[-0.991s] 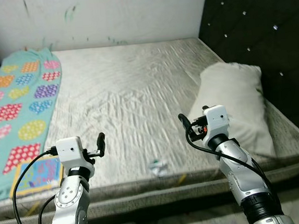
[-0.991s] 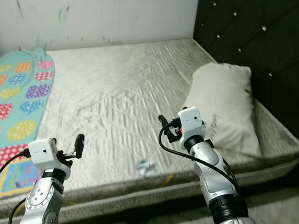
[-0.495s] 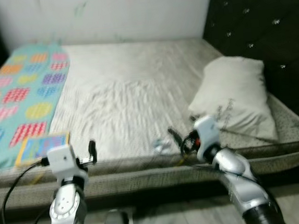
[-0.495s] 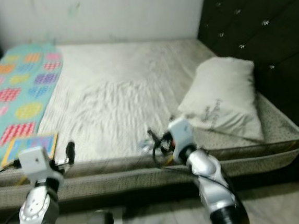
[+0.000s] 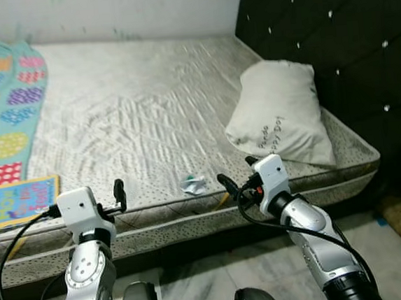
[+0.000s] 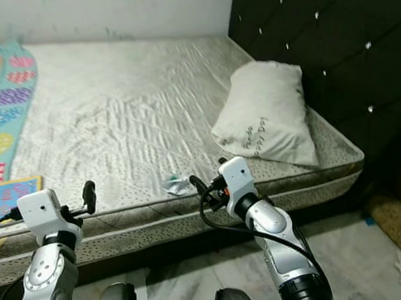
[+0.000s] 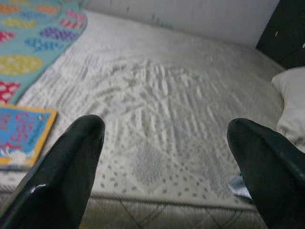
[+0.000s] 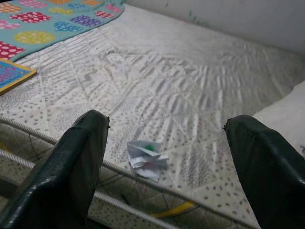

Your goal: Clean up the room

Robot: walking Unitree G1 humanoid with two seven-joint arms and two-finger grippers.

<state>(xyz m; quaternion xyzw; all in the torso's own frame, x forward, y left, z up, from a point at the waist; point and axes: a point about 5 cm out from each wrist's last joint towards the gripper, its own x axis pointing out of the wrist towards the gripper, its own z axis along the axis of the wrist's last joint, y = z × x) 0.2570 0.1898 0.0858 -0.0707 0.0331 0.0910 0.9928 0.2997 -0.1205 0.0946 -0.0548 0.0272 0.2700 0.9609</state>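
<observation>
1. The patterned blanket (image 5: 0, 104) runs off the head views' left edge, so its full spread is hidden.
2. The children's book (image 5: 19, 201) is cropped there as well.
3. Dark writing on the pillow (image 5: 278, 115) is only partly legible.
4. The crumpled wrapper (image 8: 145, 157) shows no legible markings.

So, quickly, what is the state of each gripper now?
Left gripper: open, holding nothing.
Right gripper: open, holding nothing, with the paper scrap on the mattress ahead.
</observation>
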